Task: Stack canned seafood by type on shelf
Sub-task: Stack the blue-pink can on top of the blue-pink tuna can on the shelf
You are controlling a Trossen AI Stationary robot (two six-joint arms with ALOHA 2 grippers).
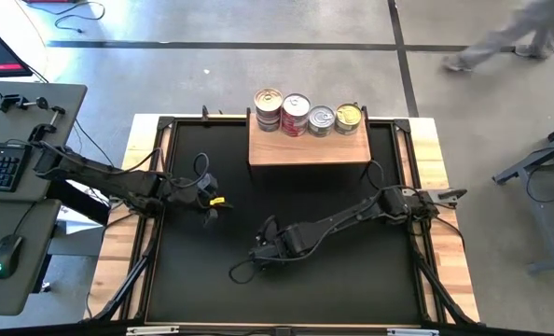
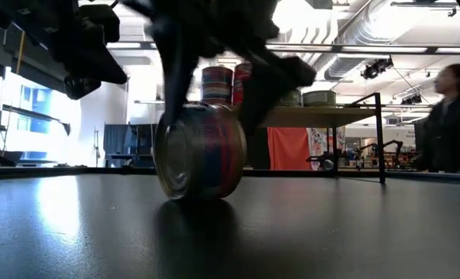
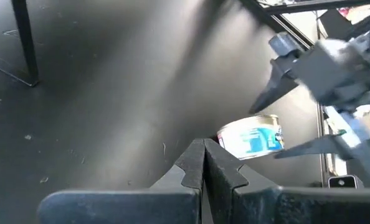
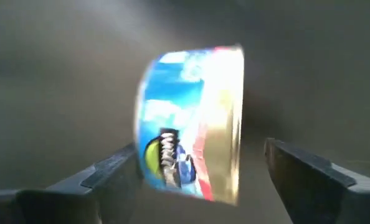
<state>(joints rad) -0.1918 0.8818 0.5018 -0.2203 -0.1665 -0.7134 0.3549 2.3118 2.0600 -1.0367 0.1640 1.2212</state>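
A blue-labelled can stands on its edge on the black mat near the table's centre, between the spread fingers of the right gripper, which reaches in from the 3 o'clock side. One finger appears to touch the can's flat face, while the other stands apart from its gold lid; the motion blur makes contact hard to judge. The left gripper, its fingers pressed together and holding nothing, waits at about 9 o'clock from centre. On the wooden shelf at 12 o'clock, the other cans sit in a row along the far edge, the two leftmost stacked. A person walks past beyond the table.
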